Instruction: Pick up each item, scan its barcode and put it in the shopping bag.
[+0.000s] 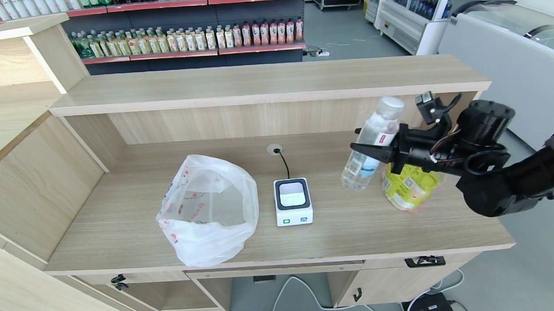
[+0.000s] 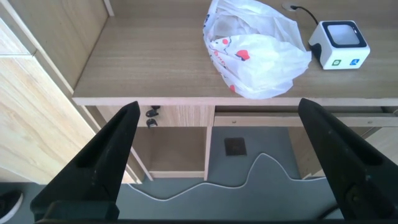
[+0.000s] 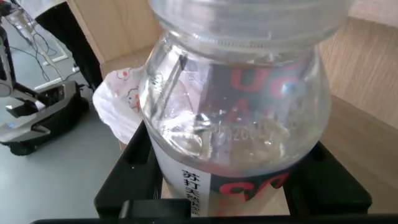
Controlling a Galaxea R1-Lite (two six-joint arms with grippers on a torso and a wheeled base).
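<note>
The right gripper (image 1: 383,147) has its black fingers closed around the middle of a clear water bottle (image 1: 369,151), gripping it across its red and white label. The bottle is tilted, its white cap up and away from the robot and its base down near the desk (image 1: 355,229); I cannot tell whether the base touches the wood. The bottle is to the right of the scanner (image 1: 293,201), apart from it, and just beside a yellow packet (image 1: 407,187) that lies on the desk under the arm. In the right wrist view the bottle's shoulder and neck sit close to the camera, with a dark finger on either side lower down. The scanner is a small white box with a glass window on top, standing near the middle of the desk, and a black cable (image 1: 284,164) runs from its back to a round hole (image 1: 274,149) in the desk. Just to its left lies the white shopping bag (image 1: 209,210) with red print, its mouth open and facing up. The left gripper (image 2: 214,168) hangs out in front of the desk, higher than its front edge, with its fingers spread wide and nothing between them. Behind the desk, store shelves (image 1: 187,38) carry rows of drink bottles.
</note>
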